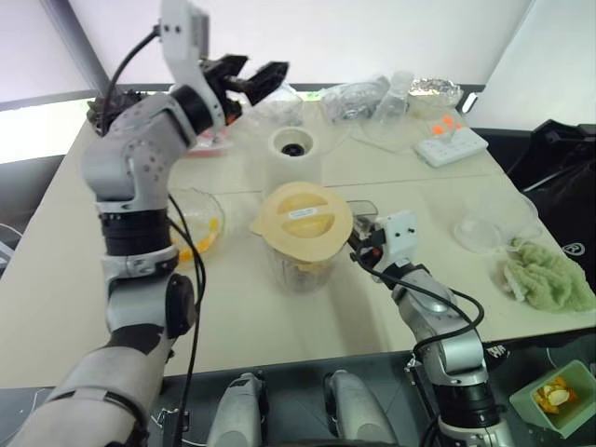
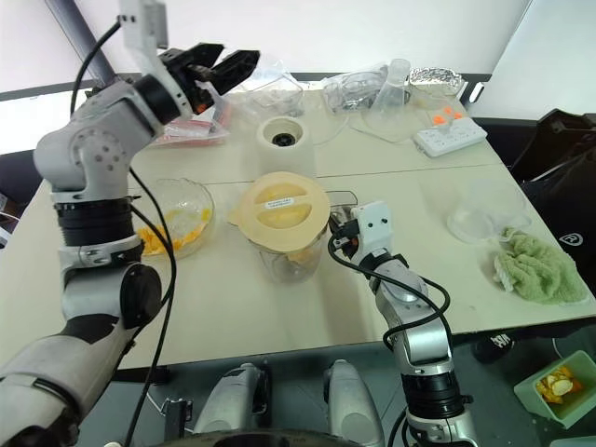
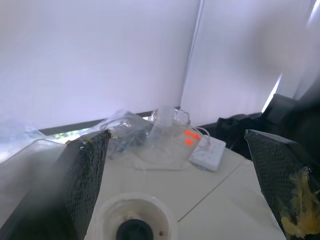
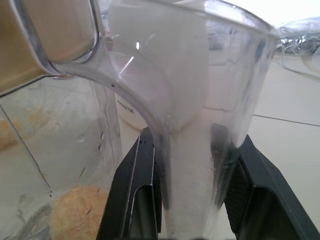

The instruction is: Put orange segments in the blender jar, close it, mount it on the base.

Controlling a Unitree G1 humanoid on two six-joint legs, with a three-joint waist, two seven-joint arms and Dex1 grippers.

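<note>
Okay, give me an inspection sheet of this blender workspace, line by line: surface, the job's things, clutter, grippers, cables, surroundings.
Surface: cream table, seam lines across it.
Job's things: blender jar upright at the table's middle, cream lid on its rim, orange segments at its bottom; base behind it, socket uncovered; more segments in a glass bowl to the robot's left.
Clutter: green cloth, clear plastic tub, crumpled clear packaging, foil.
Grippers: left gripper open, raised above the table's far side, pulp on one finger; right gripper shut on the jar's handle.
Cables: power strip at the far right edge.
Surroundings: black bag, green bin with peel.
</note>
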